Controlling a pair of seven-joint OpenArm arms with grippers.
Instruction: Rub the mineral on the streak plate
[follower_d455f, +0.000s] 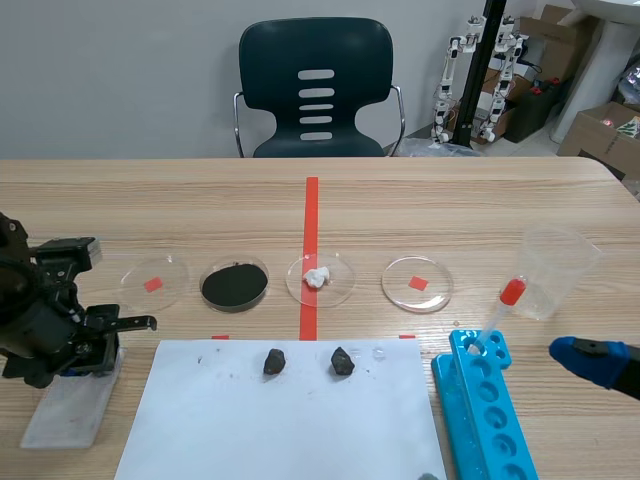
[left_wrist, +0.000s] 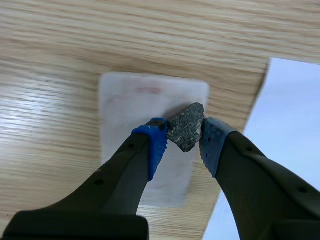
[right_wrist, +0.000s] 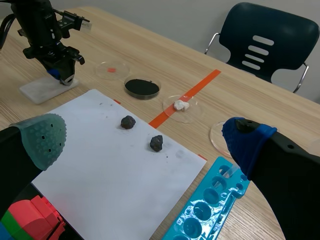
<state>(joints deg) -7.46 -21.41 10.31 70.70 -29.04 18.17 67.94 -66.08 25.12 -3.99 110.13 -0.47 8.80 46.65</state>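
A grey speckled mineral (left_wrist: 186, 126) is pinched between the blue pads of my left gripper (left_wrist: 182, 137), which is shut on it just over the white streak plate (left_wrist: 131, 105). Faint reddish marks show on the plate. In the scene view the left gripper (follower_d455f: 95, 352) hangs over the plate (follower_d455f: 62, 414) at the table's front left. Two more dark minerals (follower_d455f: 274, 361) (follower_d455f: 342, 360) lie on the white paper sheet (follower_d455f: 280, 420). My right gripper (right_wrist: 150, 137) stands open at the front right, far from the plate, holding nothing.
A row of petri dishes runs across the table: one with a red chip (follower_d455f: 155, 281), one with black powder (follower_d455f: 234, 285), one with a white lump (follower_d455f: 320, 278), one more with a red chip (follower_d455f: 417, 283). A blue tube rack (follower_d455f: 485, 410) and plastic cup (follower_d455f: 555, 270) stand right.
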